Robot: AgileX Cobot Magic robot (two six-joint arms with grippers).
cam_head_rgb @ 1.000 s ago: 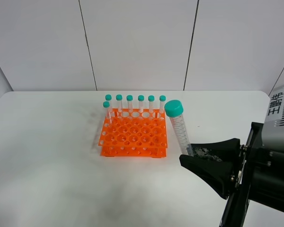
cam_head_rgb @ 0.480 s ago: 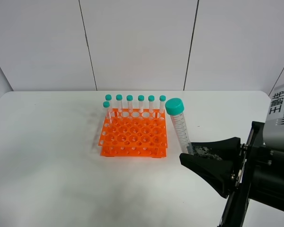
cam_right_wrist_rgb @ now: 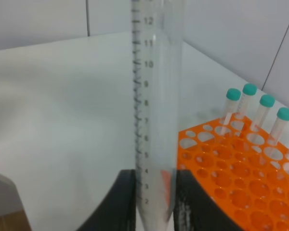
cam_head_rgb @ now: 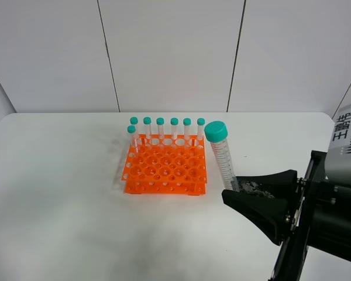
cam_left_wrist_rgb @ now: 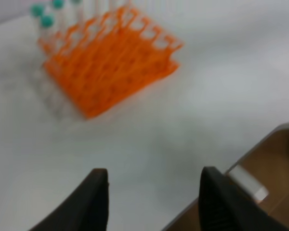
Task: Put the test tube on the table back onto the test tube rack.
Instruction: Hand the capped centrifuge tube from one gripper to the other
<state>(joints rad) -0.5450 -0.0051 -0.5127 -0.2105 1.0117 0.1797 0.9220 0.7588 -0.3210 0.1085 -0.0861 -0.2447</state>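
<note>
**A:** The right end effector point(cam_head_rgb: 241, 188) is clamped on the tube point(cam_head_rgb: 221, 158) low down, near its pointed tip. The cap point(cam_head_rgb: 215, 132) is up and the tube leans a touch.

**B:** And the tube's just beside the rack point(cam_head_rgb: 164, 170), on the side facing the right edge of the worktop point(cam_head_rgb: 58, 193). It looks lifted clear, I'd say.

**A:** That low grip is awkward, because it sits right where the tube has to enter.

**B:** So straighten it first and carry it over a free hole point(cam_head_rgb: 194, 165) in the nearest column. Dip just the tip in, then release so it slides through both tiers.

**A:** Mind the other tubes point(cam_head_rgb: 167, 124) along the rack's far side.

**B:** And the left end effector point(cam_left_wrist_rgb: 151, 197)? It's spread wide with nothing in it, by a worktop edge.
</note>
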